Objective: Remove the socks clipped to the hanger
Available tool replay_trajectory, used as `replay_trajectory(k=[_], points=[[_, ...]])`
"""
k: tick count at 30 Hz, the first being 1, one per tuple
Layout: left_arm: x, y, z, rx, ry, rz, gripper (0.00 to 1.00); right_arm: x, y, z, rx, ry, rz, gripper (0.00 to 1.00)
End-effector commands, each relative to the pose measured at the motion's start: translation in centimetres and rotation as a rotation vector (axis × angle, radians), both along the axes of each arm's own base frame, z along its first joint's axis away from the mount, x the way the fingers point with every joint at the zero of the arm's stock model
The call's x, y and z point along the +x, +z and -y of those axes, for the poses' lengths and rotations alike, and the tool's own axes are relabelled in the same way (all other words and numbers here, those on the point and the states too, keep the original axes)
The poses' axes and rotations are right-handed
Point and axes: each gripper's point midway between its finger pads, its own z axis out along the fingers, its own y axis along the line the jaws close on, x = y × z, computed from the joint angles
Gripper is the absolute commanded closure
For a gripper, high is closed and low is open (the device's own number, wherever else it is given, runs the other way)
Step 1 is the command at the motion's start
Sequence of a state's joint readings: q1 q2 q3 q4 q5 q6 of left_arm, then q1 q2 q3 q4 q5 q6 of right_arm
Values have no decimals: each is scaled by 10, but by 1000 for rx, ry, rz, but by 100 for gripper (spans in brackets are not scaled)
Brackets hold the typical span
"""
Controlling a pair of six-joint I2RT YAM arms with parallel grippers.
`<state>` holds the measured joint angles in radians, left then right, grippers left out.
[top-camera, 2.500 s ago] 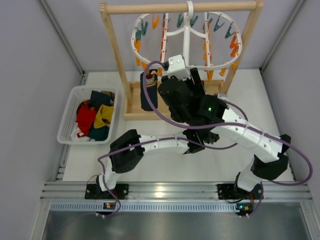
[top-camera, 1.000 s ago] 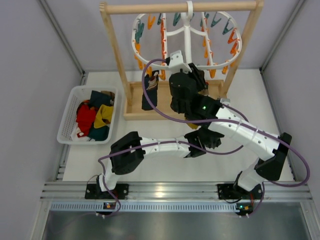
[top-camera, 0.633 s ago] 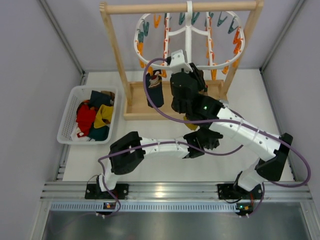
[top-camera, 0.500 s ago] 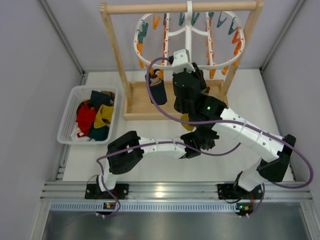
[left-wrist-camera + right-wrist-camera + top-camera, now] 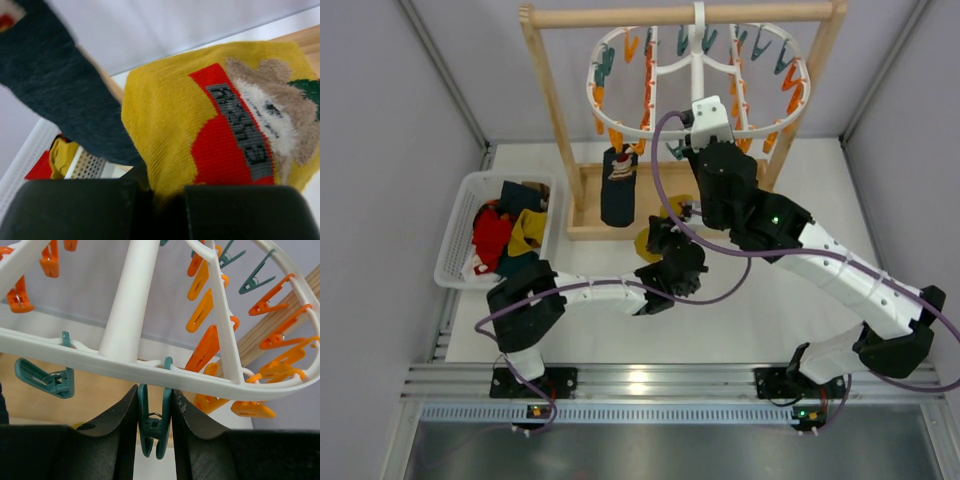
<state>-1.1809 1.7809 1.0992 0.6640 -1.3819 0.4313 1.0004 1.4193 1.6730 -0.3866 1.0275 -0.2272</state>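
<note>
The white oval hanger (image 5: pixel 695 62) with orange and teal clips hangs from the wooden rack's top bar. A dark sock (image 5: pixel 618 190) hangs from a clip at its front left. My right gripper (image 5: pixel 154 412) is shut on a teal clip (image 5: pixel 154 426) under the hanger's front rim (image 5: pixel 125 369), squeezing its handles so that the clip's mouth stands open. My left gripper (image 5: pixel 660 235) is shut on a yellow sock (image 5: pixel 215 120) with a red patch and a bear picture, held free below the hanger. The dark sock (image 5: pixel 60 95) shows to its left.
A white basket (image 5: pixel 455 235) with several red, yellow and dark socks stands at the left. The light wooden rack (image 5: pixel 552 110) with its base board stands at the back middle. Grey walls close in on both sides.
The yellow sock has come off the teal clip and moved left and down with my left gripper. My right gripper has shifted right along the hanger's rim. The hanger swung slightly.
</note>
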Motion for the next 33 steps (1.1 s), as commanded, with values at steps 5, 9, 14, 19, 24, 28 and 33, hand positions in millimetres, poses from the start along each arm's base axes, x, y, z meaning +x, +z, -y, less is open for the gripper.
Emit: replay_trajectory(k=[5,9,14,19,24,28,33], points=[[21,-5,-77,-118,124,0,100,-10,-4,6,153,183,-16,94],[31,-18,-86,-295,8,-129,100,-12,-2,20,166,173,-5,93],[11,-10,-128,-489,74,-85,100,-14,-5,25,209,211,0,93],[-11,-10,-171,-515,162,-89,100,-10,-9,32,215,207,-9,93],[-19,14,-209,-645,171,-53,100,-10,-8,34,246,228,-3,93],[-17,29,-237,-686,224,-11,100,-11,-11,30,255,254,-10,93],[10,39,-263,-734,291,-25,100,-12,-10,26,259,275,-15,93]])
